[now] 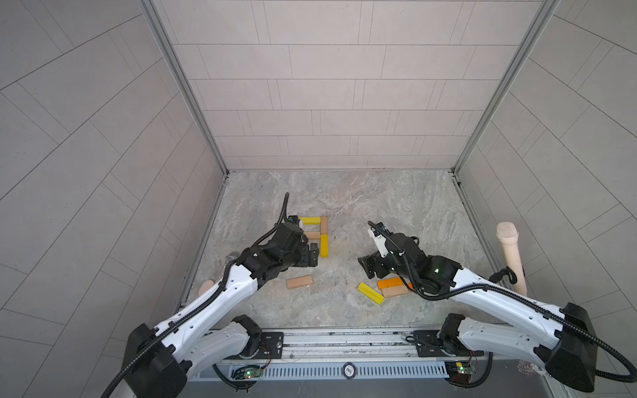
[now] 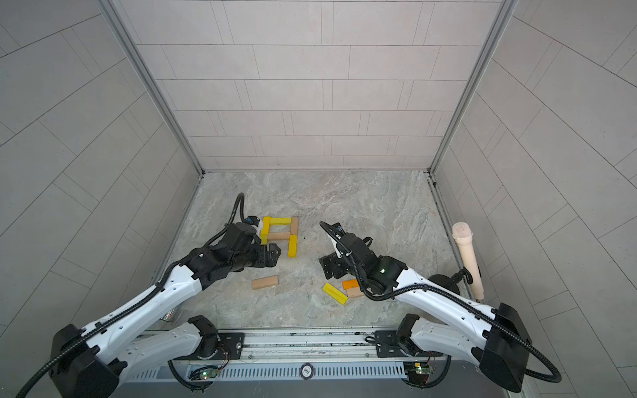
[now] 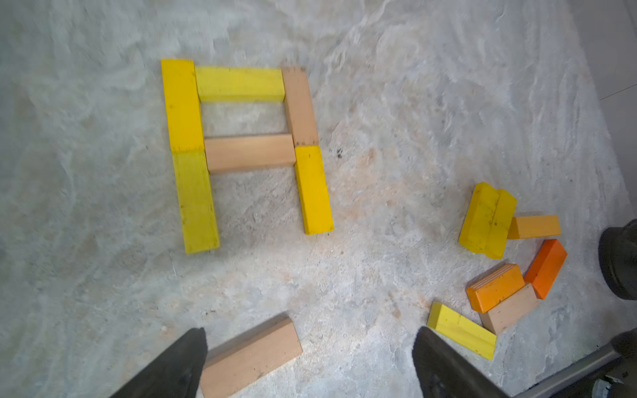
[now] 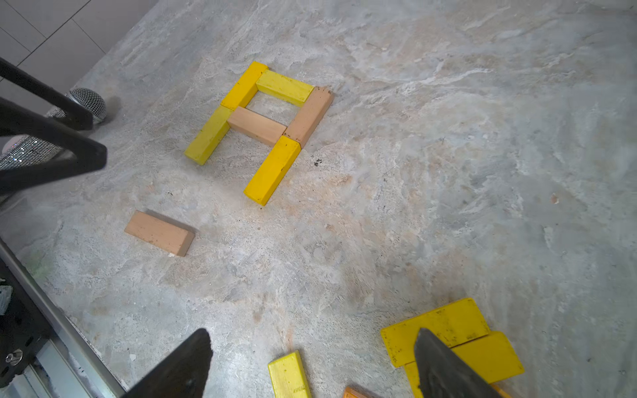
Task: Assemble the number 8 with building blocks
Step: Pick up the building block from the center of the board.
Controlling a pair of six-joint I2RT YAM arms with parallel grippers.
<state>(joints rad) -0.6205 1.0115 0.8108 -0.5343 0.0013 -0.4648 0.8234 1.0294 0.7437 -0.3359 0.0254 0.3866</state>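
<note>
Hovering left of centre in both top views, the left gripper (image 1: pixel 312 256) (image 2: pixel 274 255) has its jaws spread wide with nothing between them. Its wrist view shows two dark fingertips (image 3: pixel 191 349) apart over bare tabletop, and a loose tan block (image 3: pixel 250 356) lying flat just beside one of them; whether that finger touches it cannot be told. In a top view this tan block (image 1: pixel 300 282) sits lower in the frame than the gripper, clear of it.

Just above the gripper in the frame lies the unfinished number 8 (image 1: pixel 313 236) (image 2: pixel 278 236), six bars flat on the marbled tabletop (image 1: pixel 379 206). The left wrist view shows all six. Two yellow bars set end to end make one side, a yellow bar the top and a tan bar the middle. A tan bar and a yellow bar make the other side. The upper loop is closed, while the lower loop stands open at its foot.

The right gripper (image 1: pixel 366 267) (image 2: pixel 326 268), right of centre, is likewise spread and empty. Its wrist view puts one fingertip (image 4: pixel 434 355) in front of two yellow blocks (image 4: pixel 448 320) lying side by side. Below it in a top view, spare blocks (image 1: pixel 389 283) in yellow, orange and tan cluster partly under the arm.

A beige microphone (image 1: pixel 512 258) stands at the tabletop's right edge. A glittery silver microphone (image 4: pixel 86 103) lies near its left edge.
</note>
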